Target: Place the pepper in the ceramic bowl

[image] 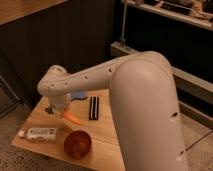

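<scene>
The pepper [73,119] is a slim orange vegetable over the left part of the wooden table [107,137]. Its thick end sits in my gripper [62,113], which hangs under the white wrist and is shut on it. The tapered tip points right and toward the front. The ceramic bowl [77,144], glossy reddish-brown and shallow, stands on the table just in front of the pepper, a short way below the tip. My large white arm crosses the view from the right and hides the table's right side.
A white tube [40,133] lies at the table's front left. A small blue thing [78,96] sits behind the gripper, and a black ribbed block [93,108] lies to the right of the pepper. A dark wall and a metal shelf stand behind.
</scene>
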Robot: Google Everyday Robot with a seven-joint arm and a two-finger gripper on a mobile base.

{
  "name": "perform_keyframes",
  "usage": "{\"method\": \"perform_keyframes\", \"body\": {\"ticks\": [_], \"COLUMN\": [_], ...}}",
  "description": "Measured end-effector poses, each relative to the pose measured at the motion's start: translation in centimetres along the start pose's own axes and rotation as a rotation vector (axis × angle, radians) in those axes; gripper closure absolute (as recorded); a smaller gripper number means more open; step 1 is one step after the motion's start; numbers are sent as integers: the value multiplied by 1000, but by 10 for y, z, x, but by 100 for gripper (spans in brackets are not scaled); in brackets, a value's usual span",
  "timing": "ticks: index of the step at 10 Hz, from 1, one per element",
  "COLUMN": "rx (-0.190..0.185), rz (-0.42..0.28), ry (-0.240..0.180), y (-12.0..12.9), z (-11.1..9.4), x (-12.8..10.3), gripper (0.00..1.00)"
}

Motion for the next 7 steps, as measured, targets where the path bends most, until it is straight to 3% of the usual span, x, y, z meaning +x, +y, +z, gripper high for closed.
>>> {"method": "perform_keyframes", "body": {"ticks": [7], "rx": [-43], "rz": [-5], "ry": [17], "y": [39], "z": [1], "x": [49], "gripper": [100]}}
